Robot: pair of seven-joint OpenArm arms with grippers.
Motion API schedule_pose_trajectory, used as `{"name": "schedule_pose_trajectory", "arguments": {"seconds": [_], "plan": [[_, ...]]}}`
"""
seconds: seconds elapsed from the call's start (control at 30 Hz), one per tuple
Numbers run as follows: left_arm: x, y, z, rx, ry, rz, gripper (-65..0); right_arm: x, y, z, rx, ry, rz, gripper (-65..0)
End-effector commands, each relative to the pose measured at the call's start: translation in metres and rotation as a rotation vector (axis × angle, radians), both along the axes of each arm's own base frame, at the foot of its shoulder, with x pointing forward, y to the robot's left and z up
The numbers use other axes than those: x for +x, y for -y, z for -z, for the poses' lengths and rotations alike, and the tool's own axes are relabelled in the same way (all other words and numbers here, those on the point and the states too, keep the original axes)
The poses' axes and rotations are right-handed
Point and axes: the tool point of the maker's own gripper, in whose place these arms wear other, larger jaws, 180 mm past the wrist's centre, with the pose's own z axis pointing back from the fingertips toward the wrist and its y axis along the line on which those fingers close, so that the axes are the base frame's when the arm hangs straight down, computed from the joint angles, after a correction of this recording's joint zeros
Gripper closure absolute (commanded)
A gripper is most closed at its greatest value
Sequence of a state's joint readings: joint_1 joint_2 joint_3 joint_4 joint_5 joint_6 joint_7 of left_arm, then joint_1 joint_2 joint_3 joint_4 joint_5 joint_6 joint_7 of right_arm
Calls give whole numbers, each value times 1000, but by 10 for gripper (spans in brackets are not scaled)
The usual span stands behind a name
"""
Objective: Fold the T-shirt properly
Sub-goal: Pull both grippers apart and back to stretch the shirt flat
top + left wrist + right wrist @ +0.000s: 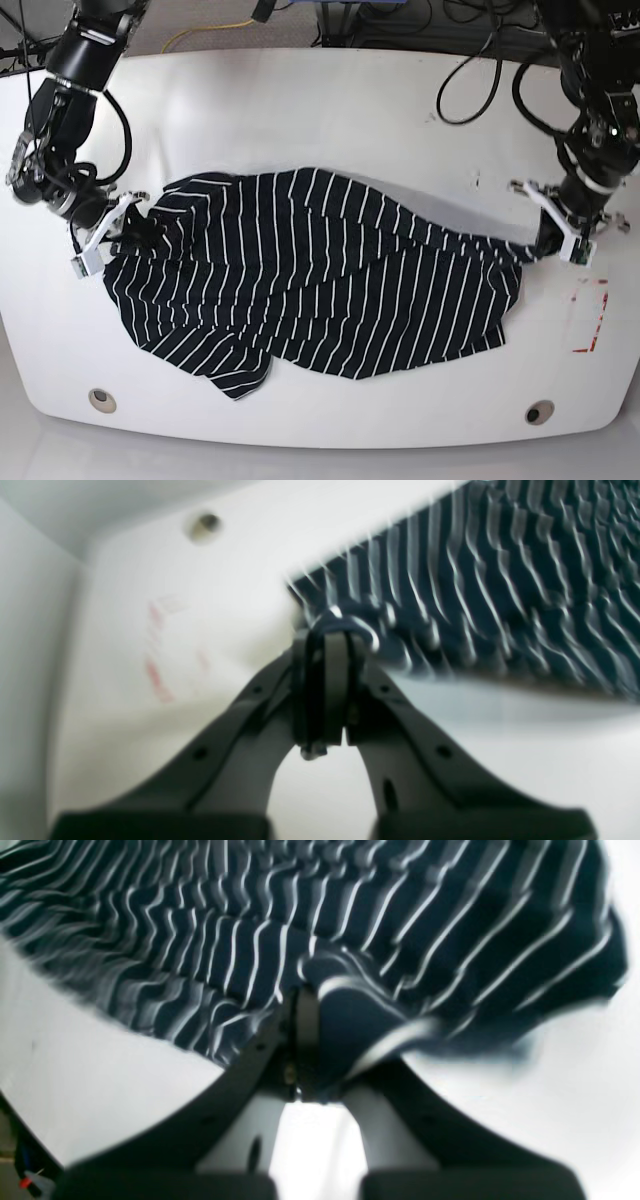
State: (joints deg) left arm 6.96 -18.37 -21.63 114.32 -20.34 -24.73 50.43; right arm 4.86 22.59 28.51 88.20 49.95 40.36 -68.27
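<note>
The T-shirt [320,270], black with thin white stripes, lies stretched and rumpled across the middle of the white table [320,100]. My left gripper [548,245], on the right of the base view, is shut on a pinch of the T-shirt's right edge; in the left wrist view the fabric [475,590] bunches at the closed left gripper [330,635]. My right gripper [128,228], on the left of the base view, is shut on the T-shirt's upper left edge, with the cloth [350,940] gathered over the closed right gripper [305,1000]. A sleeve [235,370] is folded under near the front.
Red markings [590,315] sit on the table right of the shirt. Two round holes [98,399] [538,412] lie near the front edge. Black cables [480,80] trail at the back right.
</note>
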Motion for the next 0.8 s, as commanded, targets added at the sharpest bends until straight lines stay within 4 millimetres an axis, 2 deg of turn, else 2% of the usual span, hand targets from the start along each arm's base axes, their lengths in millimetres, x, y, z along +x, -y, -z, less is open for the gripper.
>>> {"name": "schedule_pose_trajectory", "arguments": {"seconds": [0.0, 0.1, 0.23, 0.4, 0.63, 0.77], "plan": [[1, -11, -14, 30, 41, -11, 0, -6, 15, -7, -41, 15, 31, 0], [-9, -11, -2, 34, 5, -2, 0, -12, 10, -5, -44, 15, 26, 0], [-29, -22, 14, 40, -50, -28, 0, -31, 6, 4, -62, -16, 12, 0], [-43, -37, 19, 66, -77, -48, 0, -50, -1, 12, -65, -36, 8, 0], [-71, -60, 31, 92, -143, -108, 0, -86, -3, 24, -66, -81, 37, 0], [-91, -71, 41, 103, -191, -136, 0, -115, -1, 37, -57, -139, 70, 0]]}}
